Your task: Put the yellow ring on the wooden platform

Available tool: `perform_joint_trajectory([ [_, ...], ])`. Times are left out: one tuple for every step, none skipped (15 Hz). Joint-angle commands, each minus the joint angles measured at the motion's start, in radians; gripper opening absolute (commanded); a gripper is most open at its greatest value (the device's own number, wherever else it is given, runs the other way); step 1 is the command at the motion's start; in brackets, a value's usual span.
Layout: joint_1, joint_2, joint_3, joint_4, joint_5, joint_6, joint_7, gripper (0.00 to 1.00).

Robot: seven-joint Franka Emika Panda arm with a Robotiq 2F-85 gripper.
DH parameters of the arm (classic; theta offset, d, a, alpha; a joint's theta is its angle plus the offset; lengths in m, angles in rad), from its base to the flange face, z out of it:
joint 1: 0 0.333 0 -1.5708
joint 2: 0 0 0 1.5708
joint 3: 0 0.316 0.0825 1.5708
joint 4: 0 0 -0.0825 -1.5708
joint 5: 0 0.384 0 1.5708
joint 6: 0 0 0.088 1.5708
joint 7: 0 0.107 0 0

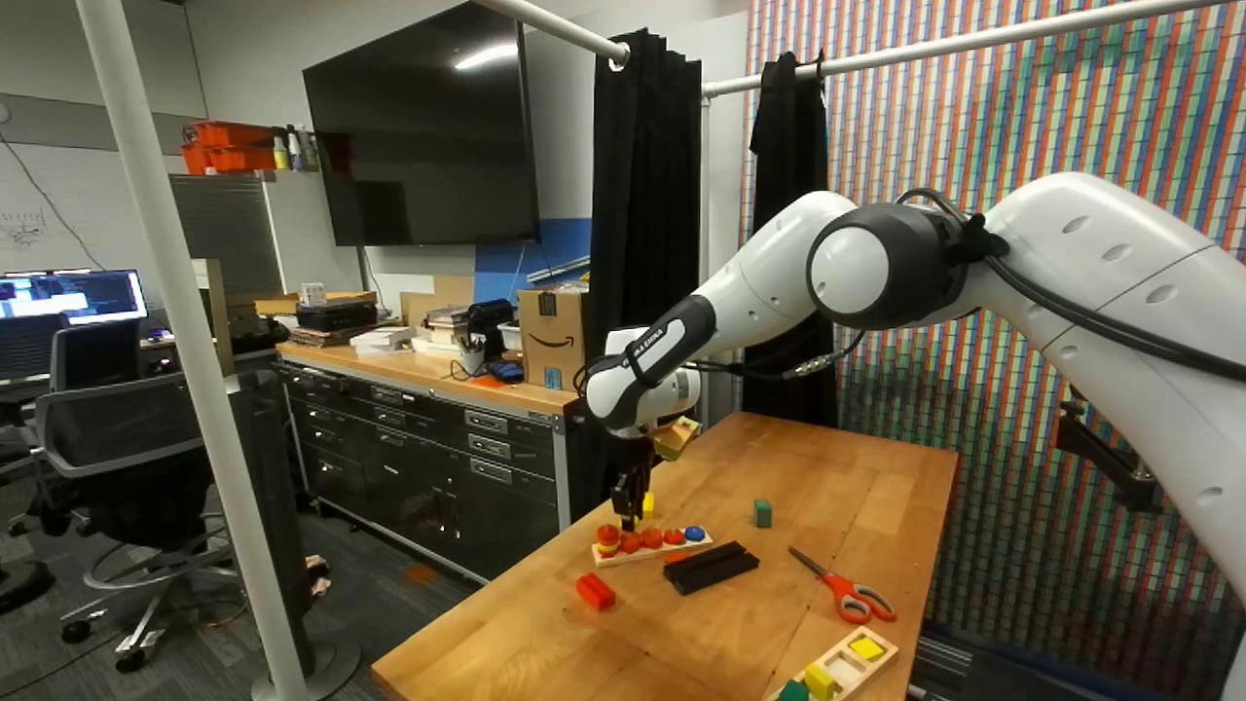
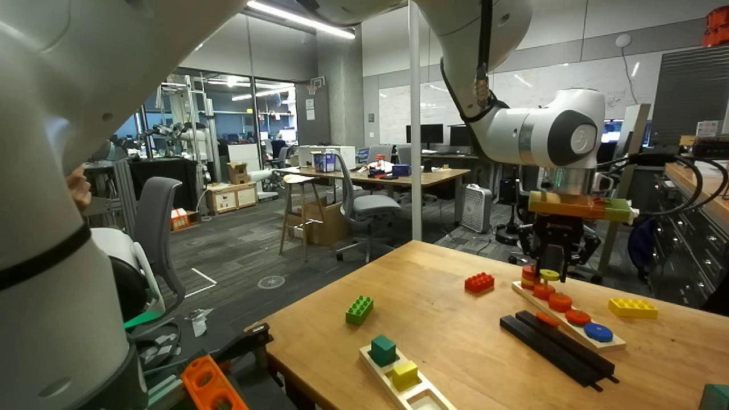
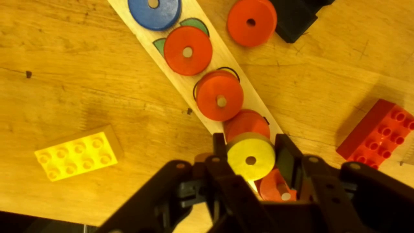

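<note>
While the hand [image 3: 250,142] grips the yellow ring [image 3: 250,172], red discs [image 3: 207,94] crowd the platform [image 3: 185,84], bricks [image 3: 76,157] either side.

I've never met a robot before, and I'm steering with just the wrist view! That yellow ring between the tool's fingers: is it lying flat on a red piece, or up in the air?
Observer: Up, it seems. In an exterior view the yellow ring looks raised above the red disc below it.

Operator: Neat! Is anything sharp hiding outside my picture?

Observer: Yes, an exterior view shows a pair of scissors lying on the table.
</note>
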State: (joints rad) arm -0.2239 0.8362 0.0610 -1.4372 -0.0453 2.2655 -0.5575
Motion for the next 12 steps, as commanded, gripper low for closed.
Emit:
perform_joint_trajectory([
  [0.003, 0.020, -0.008, 0.011, 0.002, -0.004, 0.015, 0.22],
  [0.002, 0.020, -0.008, 0.012, 0.002, -0.007, 0.017, 0.22],
  [0.003, 0.019, -0.008, 0.012, 0.002, -0.007, 0.020, 0.22],
  [0.003, 0.018, -0.008, 0.012, 0.002, -0.008, 0.022, 0.22],
  [0.004, 0.017, -0.009, 0.012, 0.001, -0.009, 0.027, 0.22],
  [0.005, 0.016, -0.010, 0.012, 0.001, -0.012, 0.031, 0.22],
  [0.005, 0.015, -0.010, 0.014, 0.001, -0.020, 0.035, 0.22],
  [0.005, 0.013, -0.009, 0.014, 0.002, -0.022, 0.039, 0.22],
  [0.005, 0.012, -0.009, 0.012, 0.002, -0.022, 0.042, 0.22],
  [0.004, 0.012, -0.009, 0.012, 0.002, -0.022, 0.045, 0.22],
  [0.005, 0.011, -0.009, 0.012, 0.002, -0.024, 0.048, 0.22],
  [0.006, 0.010, -0.009, 0.012, 0.002, -0.024, 0.052, 0.22],
])
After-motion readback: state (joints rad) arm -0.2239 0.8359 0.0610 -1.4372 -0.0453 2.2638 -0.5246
